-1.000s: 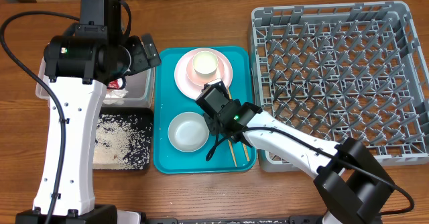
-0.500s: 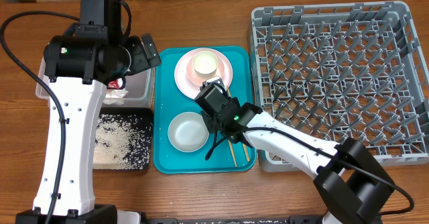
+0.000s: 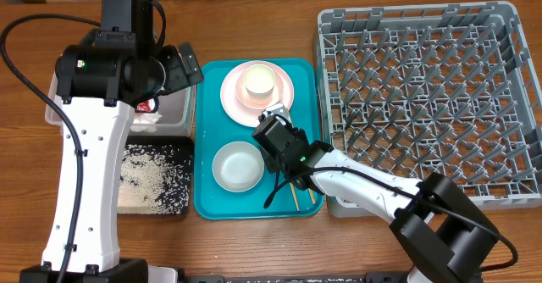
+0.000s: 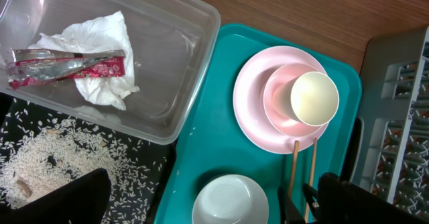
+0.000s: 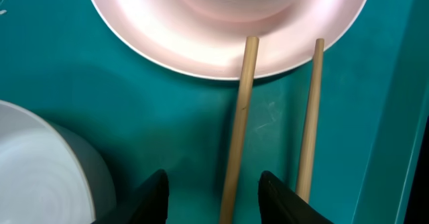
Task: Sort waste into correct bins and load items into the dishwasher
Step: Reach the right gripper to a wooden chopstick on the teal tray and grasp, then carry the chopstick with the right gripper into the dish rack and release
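Wood-grain tabletop runs under everything, with a teal serving tray (image 3: 207,200) at its middle. From overhead, the left arm (image 3: 85,147) covers most of the clear tub (image 3: 179,113) left of that tray, and the fingers of the right gripper (image 5: 214,200) are hidden beneath its wrist. The right wrist view cuts off the near ends of both chopsticks (image 5: 239,117) and shows only an edge of the white bowl (image 5: 33,163).

On the tray's far half sits one pink plate (image 3: 230,97), carrying one smaller pink bowl (image 4: 281,110) with one white cup (image 3: 259,80) standing in it. The one white bowl lies on the near half. Two chopsticks lie just right of it, far tips at the plate's rim. The right gripper hangs over them, fingers spread around the left stick, grasping nothing. The left gripper (image 3: 185,65) hovers by the tray's far-left corner, fingers wide apart, empty.

One red wrapper (image 4: 67,66) lies on one crumpled napkin (image 4: 100,33) inside the tub. Rice (image 4: 40,163) is strewn in the black tray (image 3: 188,185) left of the teal tray. One grey rack (image 3: 423,97) stands to its right.
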Controlling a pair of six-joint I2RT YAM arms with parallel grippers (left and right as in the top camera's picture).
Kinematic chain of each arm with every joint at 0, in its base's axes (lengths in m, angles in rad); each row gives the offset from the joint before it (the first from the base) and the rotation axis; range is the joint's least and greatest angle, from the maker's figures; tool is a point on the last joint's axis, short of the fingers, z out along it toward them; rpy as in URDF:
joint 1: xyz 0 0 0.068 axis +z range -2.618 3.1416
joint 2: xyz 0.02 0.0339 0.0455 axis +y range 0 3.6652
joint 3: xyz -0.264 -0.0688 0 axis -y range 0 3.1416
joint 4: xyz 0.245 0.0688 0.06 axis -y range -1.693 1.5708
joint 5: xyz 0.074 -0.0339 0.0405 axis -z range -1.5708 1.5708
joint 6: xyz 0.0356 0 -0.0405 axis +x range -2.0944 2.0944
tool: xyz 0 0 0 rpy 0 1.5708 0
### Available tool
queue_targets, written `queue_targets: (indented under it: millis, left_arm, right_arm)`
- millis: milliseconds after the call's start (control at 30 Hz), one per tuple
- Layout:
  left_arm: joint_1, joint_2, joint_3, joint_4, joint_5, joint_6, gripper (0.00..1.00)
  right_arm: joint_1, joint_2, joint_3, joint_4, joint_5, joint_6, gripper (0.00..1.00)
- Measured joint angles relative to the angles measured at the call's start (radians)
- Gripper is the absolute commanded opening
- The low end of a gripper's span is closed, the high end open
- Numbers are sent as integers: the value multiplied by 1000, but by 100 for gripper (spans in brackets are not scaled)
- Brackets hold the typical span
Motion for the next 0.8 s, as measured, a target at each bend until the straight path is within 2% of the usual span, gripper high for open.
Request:
queue_targets:
  millis: [433,600,800]
  left_arm:
    - [0,0,0,0,0,0,100]
    - [0,0,0,0,0,0,100]
    - [0,0,0,0,0,0,100]
  right_arm:
    - [-6,54,0,60,12,0,44]
    - [-40,77,0,50,13,-1,36]
    - [-71,77,0,49,-8,0,36]
